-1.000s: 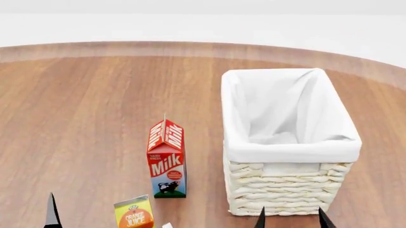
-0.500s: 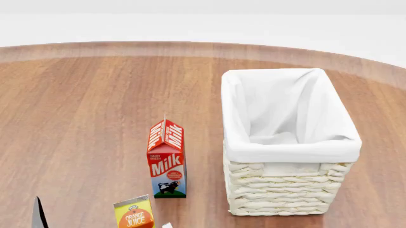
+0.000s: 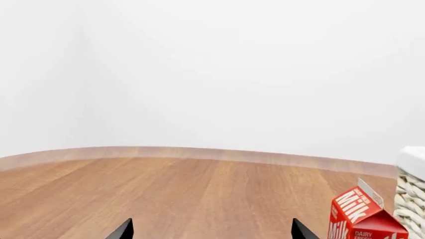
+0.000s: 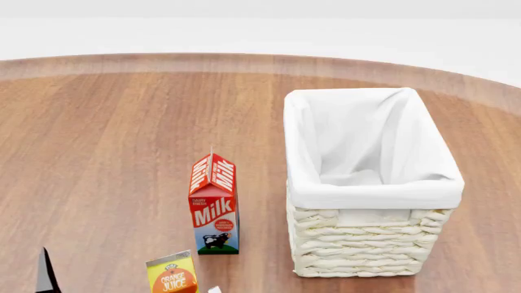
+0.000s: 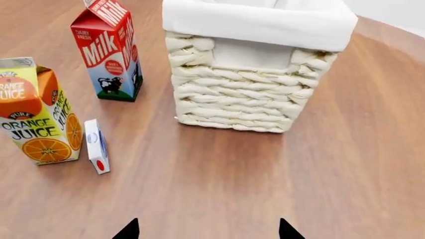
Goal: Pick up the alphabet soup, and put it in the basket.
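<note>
On the round wooden table [image 4: 122,152] in the head view, the basket [image 4: 366,244] stands upright at the right, its white cloth lining folded over the rim and nothing visible inside. Just to its left, apart from it, stands a red milk carton [image 4: 214,207], and nearer the robot an orange juice carton [image 4: 172,274] is cut off by the frame edge, with a sliver of a small white box [image 4: 214,290] beside it. One dark fingertip of the left gripper [image 4: 46,274] pokes up at the lower left corner; the right gripper is out of this view. The alphabet soup shows in none of the pictures.

In the left wrist view, the left gripper [image 3: 211,231] has its two finger tips spread wide apart with nothing between them, facing bare tabletop, the milk carton [image 3: 362,216] and a strip of basket [image 3: 413,199] at one edge.

In the right wrist view, the right gripper [image 5: 207,230] is likewise spread wide and holds nothing (only the tips show). Ahead of it lie the basket [image 5: 246,104], the milk carton [image 5: 108,55], the orange juice carton [image 5: 40,112] and the small white box [image 5: 97,146], which sits just beside the juice.
</note>
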{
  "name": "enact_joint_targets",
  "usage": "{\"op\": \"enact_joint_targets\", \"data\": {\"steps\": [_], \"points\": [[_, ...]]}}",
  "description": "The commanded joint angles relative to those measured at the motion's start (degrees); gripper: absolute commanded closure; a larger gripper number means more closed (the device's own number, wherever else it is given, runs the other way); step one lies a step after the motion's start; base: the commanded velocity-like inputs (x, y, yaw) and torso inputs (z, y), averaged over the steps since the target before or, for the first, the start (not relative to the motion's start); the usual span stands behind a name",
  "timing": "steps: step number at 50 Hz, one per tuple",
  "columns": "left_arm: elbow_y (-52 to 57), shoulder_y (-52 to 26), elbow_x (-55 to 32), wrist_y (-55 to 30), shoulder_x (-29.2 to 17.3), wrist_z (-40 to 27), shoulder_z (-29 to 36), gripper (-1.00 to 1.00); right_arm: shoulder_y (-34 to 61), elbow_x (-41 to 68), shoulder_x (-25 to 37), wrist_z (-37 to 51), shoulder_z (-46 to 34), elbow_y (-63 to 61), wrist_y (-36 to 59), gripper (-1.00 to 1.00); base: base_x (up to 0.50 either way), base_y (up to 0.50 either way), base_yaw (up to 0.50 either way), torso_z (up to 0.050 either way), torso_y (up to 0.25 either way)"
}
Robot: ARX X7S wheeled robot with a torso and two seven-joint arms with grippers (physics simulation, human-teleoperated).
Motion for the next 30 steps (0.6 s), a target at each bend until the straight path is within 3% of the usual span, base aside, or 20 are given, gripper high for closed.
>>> {"op": "enact_joint_targets", "data": {"steps": [1,30], "points": [[2.5,2.2,0.7,0.8,0.9,1.6,-1.8,-1.00,-4.0,0.8,-1.3,-0.5,2.4,-1.1,-0.2,-1.00,0.00,0.00,0.00,0.000,0.000],[3.2,2.7,0.4,0.8,0.4,0.6,-1.8,-1.00,-7.4,-2.9,-1.3,-3.3,-0.5,2.2,-3.6,-1.00,0.00,0.00,0.00,0.000,0.000]]}}
